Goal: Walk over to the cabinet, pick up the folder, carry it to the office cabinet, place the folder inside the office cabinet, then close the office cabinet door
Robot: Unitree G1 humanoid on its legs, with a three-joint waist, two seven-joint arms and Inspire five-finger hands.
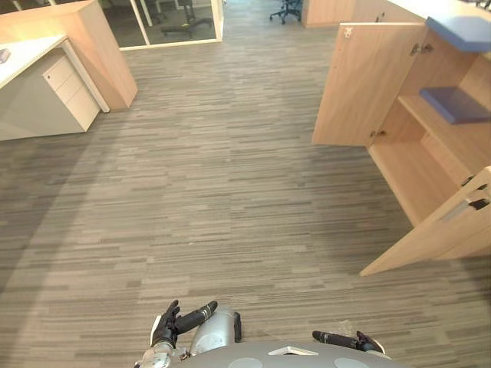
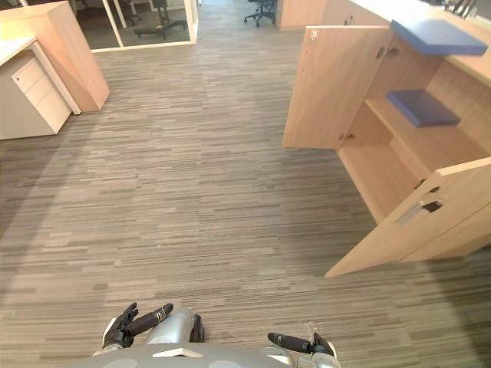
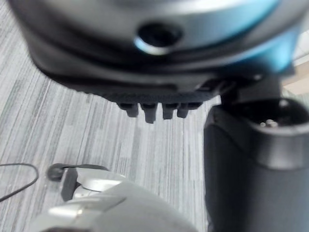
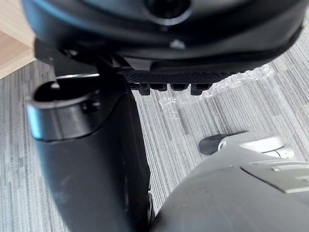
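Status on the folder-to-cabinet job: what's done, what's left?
Looks done: a flat blue folder lies on the shelf inside the light wood office cabinet. A second blue folder sits on its top. In hand: nothing. The left hand and the right hand hang low, open and empty. Left: the far wooden door and the near wooden door stand wide open, so closing remains.

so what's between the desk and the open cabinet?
Just bare carpet from the desk to the cabinet, seen in both eye views.
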